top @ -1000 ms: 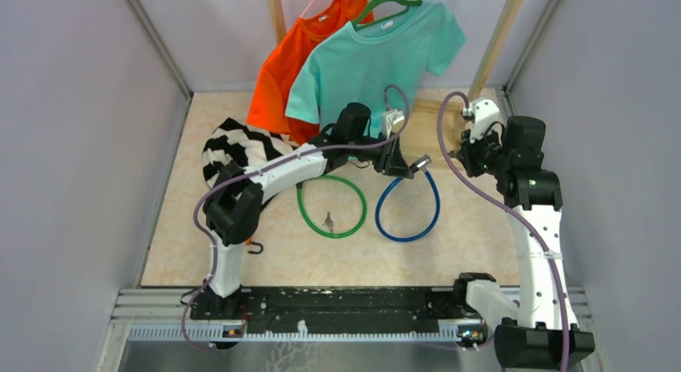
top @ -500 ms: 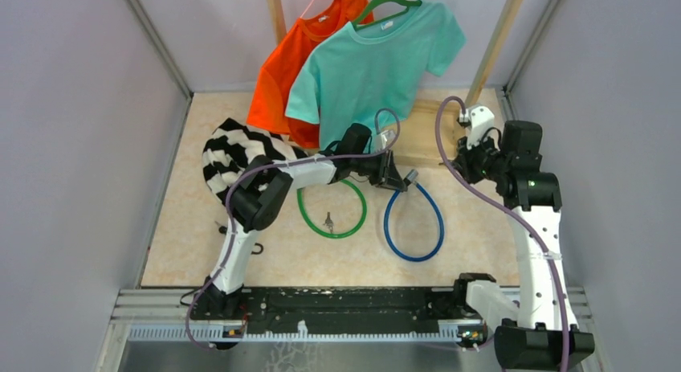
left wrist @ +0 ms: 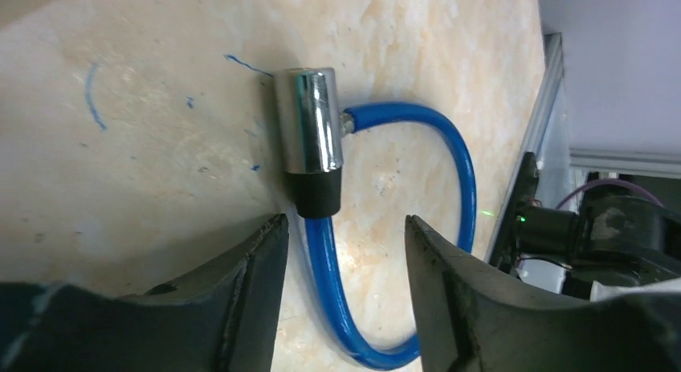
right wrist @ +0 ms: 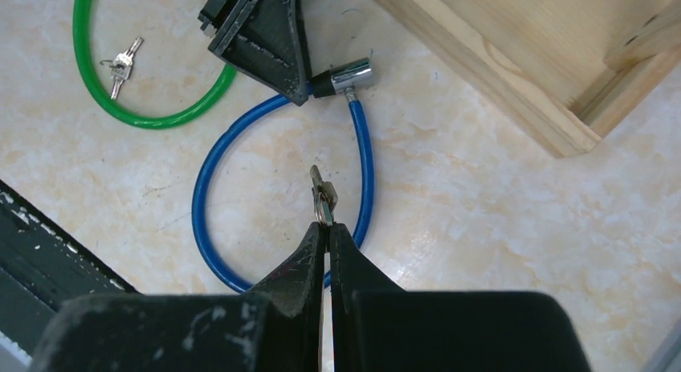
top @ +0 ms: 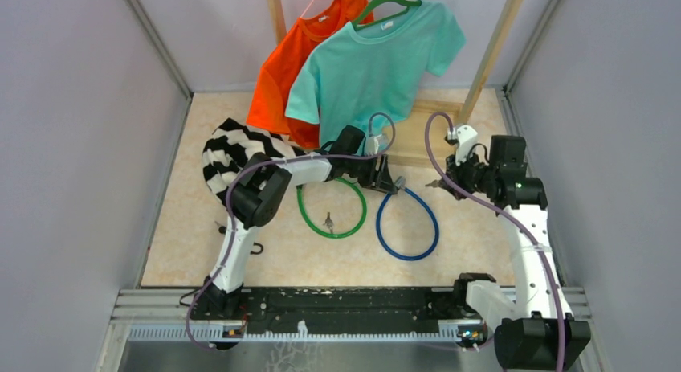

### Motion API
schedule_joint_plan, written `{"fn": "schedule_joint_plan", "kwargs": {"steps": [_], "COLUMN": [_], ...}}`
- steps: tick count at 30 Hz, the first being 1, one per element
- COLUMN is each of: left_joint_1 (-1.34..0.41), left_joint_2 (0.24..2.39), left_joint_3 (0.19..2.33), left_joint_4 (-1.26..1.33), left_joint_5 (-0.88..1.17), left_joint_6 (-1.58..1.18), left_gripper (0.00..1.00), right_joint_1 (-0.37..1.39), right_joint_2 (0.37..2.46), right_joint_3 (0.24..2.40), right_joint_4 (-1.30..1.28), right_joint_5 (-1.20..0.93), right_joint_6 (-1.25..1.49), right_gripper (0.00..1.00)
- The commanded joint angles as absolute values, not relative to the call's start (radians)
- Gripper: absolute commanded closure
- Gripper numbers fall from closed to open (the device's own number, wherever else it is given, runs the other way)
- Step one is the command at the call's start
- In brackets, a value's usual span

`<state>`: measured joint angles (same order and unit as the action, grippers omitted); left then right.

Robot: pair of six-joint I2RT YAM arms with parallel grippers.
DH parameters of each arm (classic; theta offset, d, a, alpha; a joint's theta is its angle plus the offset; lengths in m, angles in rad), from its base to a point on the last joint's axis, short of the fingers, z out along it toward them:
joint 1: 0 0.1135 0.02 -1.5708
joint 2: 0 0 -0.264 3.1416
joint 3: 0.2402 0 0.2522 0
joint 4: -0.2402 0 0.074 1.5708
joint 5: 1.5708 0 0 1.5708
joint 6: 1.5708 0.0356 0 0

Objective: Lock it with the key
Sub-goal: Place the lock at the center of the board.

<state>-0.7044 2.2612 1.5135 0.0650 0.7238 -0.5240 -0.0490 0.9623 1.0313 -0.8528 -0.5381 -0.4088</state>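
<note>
I've got L fingers (left wrist: 241, 308) apart, just short of the chrome barrel of the blue cable lock (left wrist: 309, 139) lying approx mid bench (left wrist: 120, 147), w/ R fingers (right wrist: 309, 259) clamped on the key (right wrist: 323, 197) over its loop.

Bright even light, soft shadows, glare on lock barrel (left wrist: 307, 119), foreground blurred

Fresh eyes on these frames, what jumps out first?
The blue cable lock loop lies mid-table, its chrome lock barrel just beyond the fingertips of the open left gripper. The right gripper, shut on a small silver key, holds it close by that loop. A teal T-shirt and an orange T-shirt hang at the back.
</note>
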Motion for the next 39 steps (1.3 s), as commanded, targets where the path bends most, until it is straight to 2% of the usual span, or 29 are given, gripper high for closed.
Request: {"fn": "schedule_joint_plan", "kwargs": {"steps": [1, 8, 15, 21, 27, 35, 37, 39], "left_joint_1": [-0.698, -0.698, -0.698, -0.692, -0.655, -0.535, -0.490, -0.443], "left_joint_2": [2.212, 2.055, 1.753, 1.486, 1.333, 1.231, 1.203, 1.185], "left_joint_3": [1.575, 1.509, 1.172, 0.996, 0.981, 0.985, 0.973, 0.967], "left_joint_4": [-0.026, -0.103, -0.090, -0.215, -0.415, -0.649, -0.675, -0.707], "left_joint_5": [0.653, 0.627, 0.601, 0.443, 0.307, 0.210, 0.208, 0.210], "left_joint_6": [-0.342, -0.080, 0.263, 0.538, 0.616, 0.691, 0.708, 0.725], "left_gripper": [0.32, 0.16, 0.11, 0.07, 0.01, 0.01, 0.01, 0.01], "right_joint_1": [-0.054, -0.053, -0.049, 0.043, 0.100, 0.153, 0.159, 0.158], "right_joint_2": [0.940, 0.923, 0.945, 1.100, 1.248, 1.391, 1.413, 1.420], "right_joint_3": [0.979, 0.851, 0.769, 0.795, 0.784, 0.780, 0.786, 0.800], "right_joint_4": [-0.782, -0.703, -0.601, -0.644, -0.606, -0.563, -0.565, -0.571], "right_joint_5": [-0.619, -0.656, -0.738, -0.764, -0.805, -0.747, -0.719, -0.683], "right_joint_6": [-0.445, -0.440, -0.411, -0.570, -0.651, -0.685, -0.685, -0.675], "right_gripper": [1.00, 1.00, 1.00, 1.00, 1.00, 0.94, 0.88, 0.78]}}
